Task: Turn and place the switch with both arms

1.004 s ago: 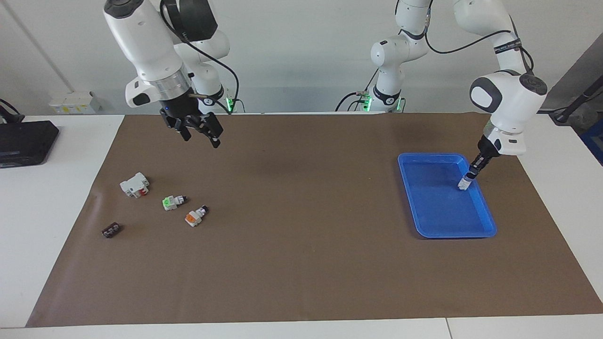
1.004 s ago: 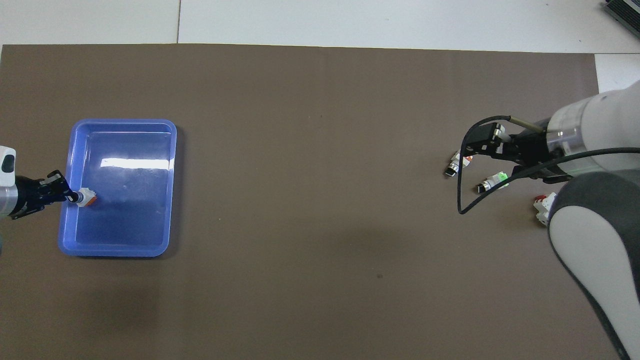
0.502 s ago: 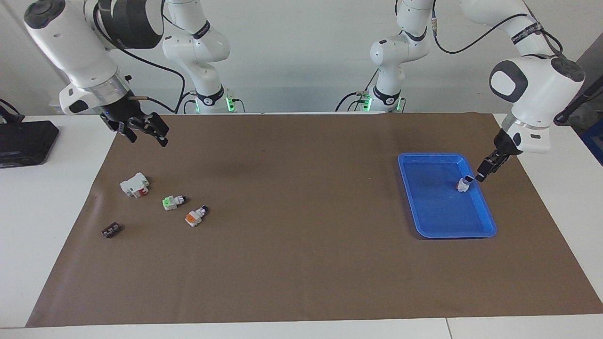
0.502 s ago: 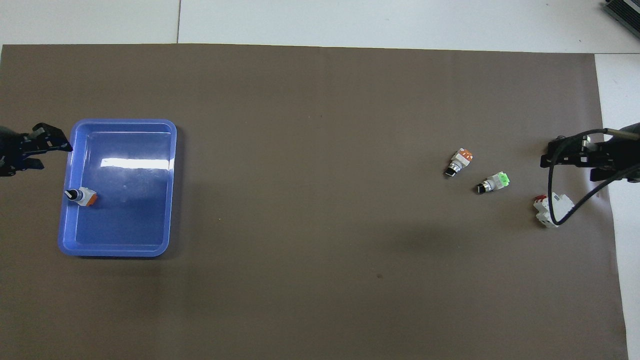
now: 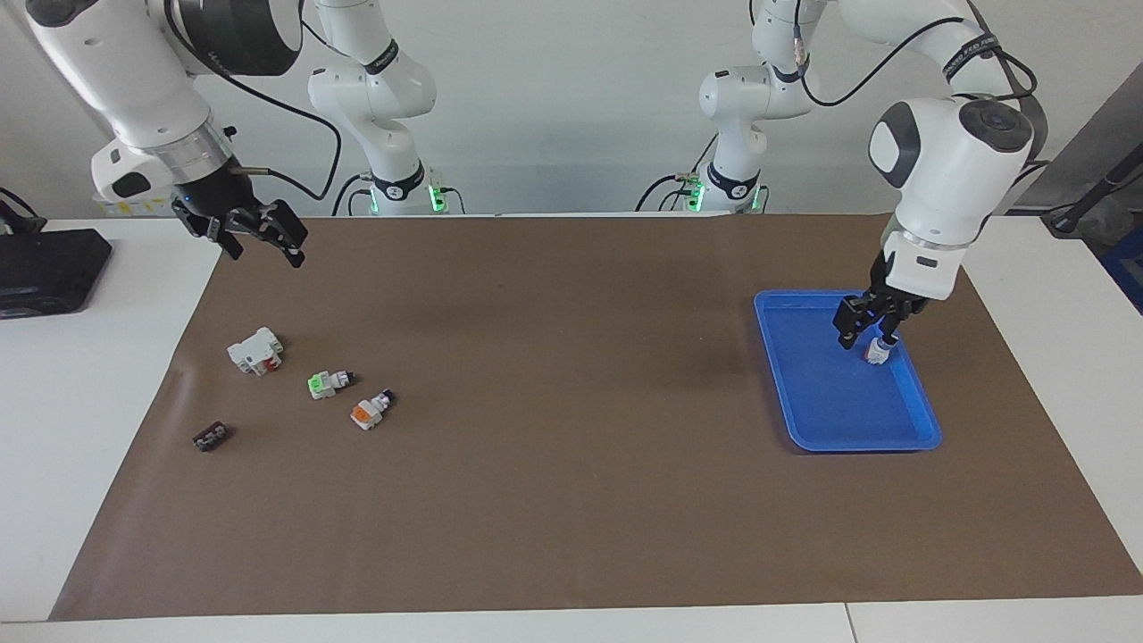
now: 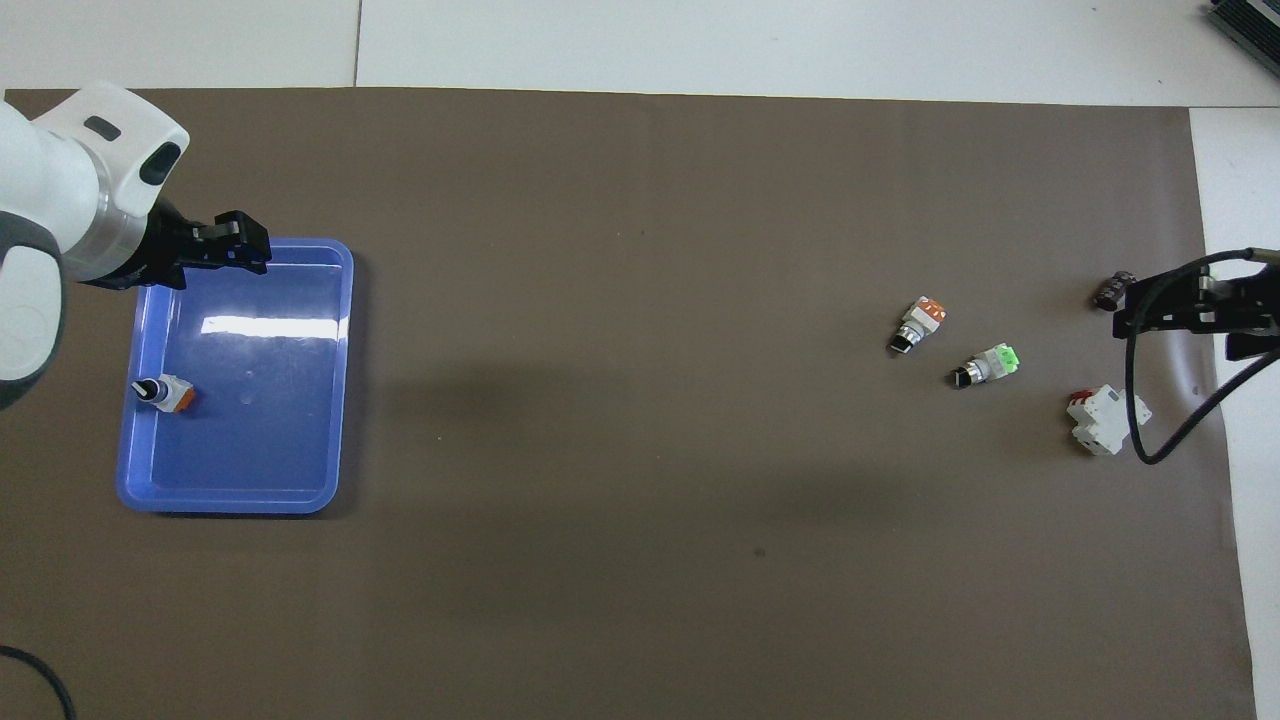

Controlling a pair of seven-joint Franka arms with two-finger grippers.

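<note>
The switch (image 5: 877,352), white with an orange block and a dark knob, rests in the blue tray (image 5: 808,429) close to the wall at the left arm's end; it also shows in the overhead view (image 6: 166,393). My left gripper (image 5: 864,336) hangs open and empty high above the tray, over its part farther from the robots in the overhead view (image 6: 240,250), apart from the switch. My right gripper (image 5: 261,243) is open and empty, raised over the mat's edge at the right arm's end (image 6: 1165,312).
On the brown mat at the right arm's end lie a green-faced switch (image 5: 327,384), a twin orange-and-white switch (image 5: 369,411), a white breaker with red parts (image 5: 255,350) and a small dark part (image 5: 210,436). A black device (image 5: 45,268) sits off the mat.
My left gripper let go of the switch in the tray, drew back off the tray, then swung back over it. My right gripper moved toward the right arm's end.
</note>
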